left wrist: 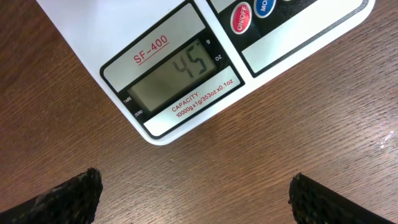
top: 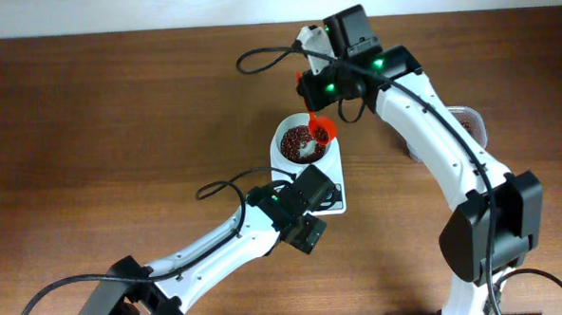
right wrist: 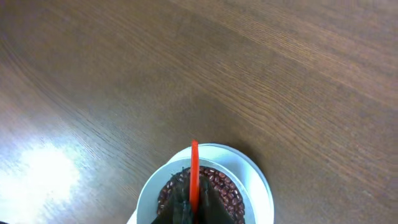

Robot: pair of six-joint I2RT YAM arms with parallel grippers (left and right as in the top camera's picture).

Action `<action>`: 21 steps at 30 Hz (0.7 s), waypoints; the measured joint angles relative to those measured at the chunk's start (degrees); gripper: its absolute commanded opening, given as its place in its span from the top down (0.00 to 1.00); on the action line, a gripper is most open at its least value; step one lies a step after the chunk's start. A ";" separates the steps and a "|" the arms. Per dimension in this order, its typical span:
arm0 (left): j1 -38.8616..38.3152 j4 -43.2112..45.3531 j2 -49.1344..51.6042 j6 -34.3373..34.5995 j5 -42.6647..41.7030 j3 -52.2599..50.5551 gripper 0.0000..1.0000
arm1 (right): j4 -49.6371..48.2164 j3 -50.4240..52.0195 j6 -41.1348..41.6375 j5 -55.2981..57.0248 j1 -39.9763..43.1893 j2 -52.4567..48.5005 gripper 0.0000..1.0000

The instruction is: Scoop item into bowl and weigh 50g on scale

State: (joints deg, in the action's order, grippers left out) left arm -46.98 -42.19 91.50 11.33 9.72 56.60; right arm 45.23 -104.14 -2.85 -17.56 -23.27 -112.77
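The white bowl [top: 282, 138] stands on the white scale [top: 332, 170] and holds a heap of dark reddish-brown beans [top: 297, 138]. My right gripper [top: 313, 107] is shut on a red scoop [top: 323, 130], held over the bowl's right rim. In the right wrist view the scoop [right wrist: 194, 163] stands edge-on between the fingers [right wrist: 194, 202], above the beans [right wrist: 227, 186] in the bowl [right wrist: 149, 186]. My left gripper [top: 313, 194] is open and empty at the scale's front. The left wrist view shows the scale's display [left wrist: 177, 71] reading 45, with the fingers [left wrist: 196, 194] wide apart.
A clear plastic tub [top: 470, 123] with more beans sits at the right, partly hidden behind my right arm. A black cable [top: 262, 56] loops from my right arm behind the bowl. The scale's red ON/OFF button [left wrist: 241, 17] and a blue button [left wrist: 264, 5] show beside the display.
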 measured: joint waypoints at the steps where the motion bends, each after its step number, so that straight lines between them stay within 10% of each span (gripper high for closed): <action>1: 0.00 0.00 0.00 0.02 0.00 0.00 0.01 | 0.02 0.00 -1.44 1.03 -0.57 0.00 0.96; 21: 0.00 -2.16 -9.05 0.02 0.00 1.49 0.01 | 4.92 -7.08 -11.32 10.25 -7.17 0.00 0.96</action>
State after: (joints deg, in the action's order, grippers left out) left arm -46.98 -44.36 82.46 11.35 9.72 58.08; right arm 50.15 -111.22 -14.17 -7.31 -30.44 -112.77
